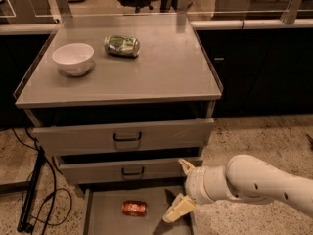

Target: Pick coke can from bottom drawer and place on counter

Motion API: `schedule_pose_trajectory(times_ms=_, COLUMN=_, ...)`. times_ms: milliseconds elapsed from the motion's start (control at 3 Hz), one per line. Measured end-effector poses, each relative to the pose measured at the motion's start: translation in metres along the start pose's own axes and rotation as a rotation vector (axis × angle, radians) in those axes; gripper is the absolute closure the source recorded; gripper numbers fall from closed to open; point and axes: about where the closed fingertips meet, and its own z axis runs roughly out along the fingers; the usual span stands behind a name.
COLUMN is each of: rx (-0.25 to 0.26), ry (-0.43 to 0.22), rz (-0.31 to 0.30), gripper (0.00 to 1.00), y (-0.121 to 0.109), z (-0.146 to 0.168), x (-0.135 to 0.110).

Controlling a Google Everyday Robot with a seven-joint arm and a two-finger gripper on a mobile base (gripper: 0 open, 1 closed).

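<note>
The bottom drawer (103, 214) is pulled out at the foot of the cabinet, which is why the coke can (134, 208) can be reached at all. The can lies on its side on the flat floor, about midway between the drawer's left and right walls. With its long axis running left to right, it offers its flat end to anything coming from the right.

The gripper (178, 190) hangs over the right edge of that drawer, just beside the can but not touching it, with the white arm reaching in from the lower right. Its jaws are spread wide. One finger (186, 164) is up near the front of the middle drawer (122, 170) and the other is low over the drawer floor. I take that wide gap as preparation for closing around the can's body, so the pick looks not yet made.

Up on the counter (166, 72), a white bowl (73, 58) sits near the left edge towards the back. A green can (122, 46) lies on its side just right of it. The front and right parts of the top are bare, the likeliest place to set the coke can down. The top drawer (124, 136) stands slightly proud of the cabinet, so lifting the can out will probably mean coming outward before rising.
</note>
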Motion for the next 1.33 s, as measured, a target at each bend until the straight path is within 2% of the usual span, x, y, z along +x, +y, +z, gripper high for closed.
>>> schedule_pose_trajectory(times_ms=333, rx=-0.001, ry=0.002, rz=0.005, gripper=0.00, y=-0.001, z=0.004, x=0.004)
schedule_pose_trajectory(times_ms=667, rx=-0.010, ry=0.015, rz=0.033, gripper=0.00, y=-0.004, z=0.027, x=0.025)
schedule_pose_trajectory(times_ms=1333, rx=0.041, ry=0.001, rz=0.036, gripper=0.00, y=-0.019, z=0.094, x=0.099)
